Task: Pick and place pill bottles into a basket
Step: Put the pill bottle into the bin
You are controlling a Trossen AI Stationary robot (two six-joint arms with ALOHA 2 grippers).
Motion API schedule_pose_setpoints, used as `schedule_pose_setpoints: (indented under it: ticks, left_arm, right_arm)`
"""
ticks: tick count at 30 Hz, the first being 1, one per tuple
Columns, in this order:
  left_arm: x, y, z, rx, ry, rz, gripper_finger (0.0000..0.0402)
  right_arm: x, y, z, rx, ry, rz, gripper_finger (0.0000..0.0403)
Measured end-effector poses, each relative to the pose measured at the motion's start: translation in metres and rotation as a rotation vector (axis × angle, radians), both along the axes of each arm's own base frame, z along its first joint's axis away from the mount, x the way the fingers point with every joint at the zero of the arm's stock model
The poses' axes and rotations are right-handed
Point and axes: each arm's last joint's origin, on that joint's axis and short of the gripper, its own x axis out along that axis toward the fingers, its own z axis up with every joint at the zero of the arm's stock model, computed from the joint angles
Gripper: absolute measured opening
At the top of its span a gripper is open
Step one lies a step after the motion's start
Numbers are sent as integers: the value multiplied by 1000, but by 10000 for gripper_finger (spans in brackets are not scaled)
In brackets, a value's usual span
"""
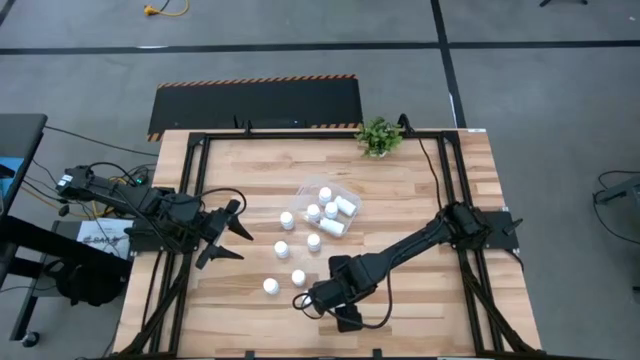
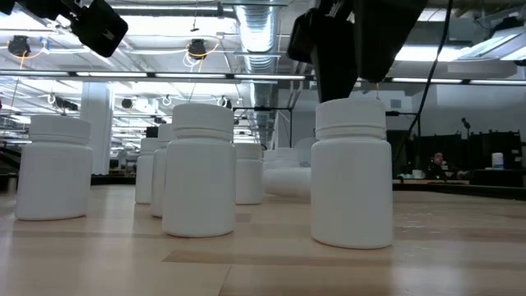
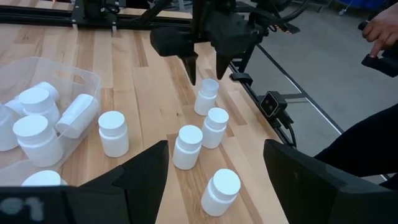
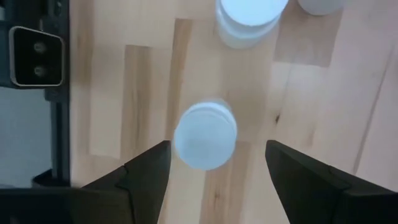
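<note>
Bottle (image 4: 205,138) beneath spread right claw (image 4: 214,163).

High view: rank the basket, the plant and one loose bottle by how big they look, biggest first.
1. Basket, several bottles wide.
2. Plant, clearly smaller than the basket.
3. Loose bottle, smallest by far.
The camera looks straight down, so nearness hardly skews this order.

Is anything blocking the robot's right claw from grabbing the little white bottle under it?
No. The right gripper hangs open straight above the pill bottle, and only bare table shows around that bottle. The other bottles stand farther off.
</note>
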Motion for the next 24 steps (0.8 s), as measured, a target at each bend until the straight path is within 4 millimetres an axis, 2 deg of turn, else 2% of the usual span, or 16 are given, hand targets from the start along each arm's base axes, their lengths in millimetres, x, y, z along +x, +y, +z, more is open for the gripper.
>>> schedule_pose_setpoints:
  ticks: [24]
  left_arm:
    - [0,0,0,0,-1,-1,251]
  right_arm:
    - [0,2,0,-21,-29,92,255]
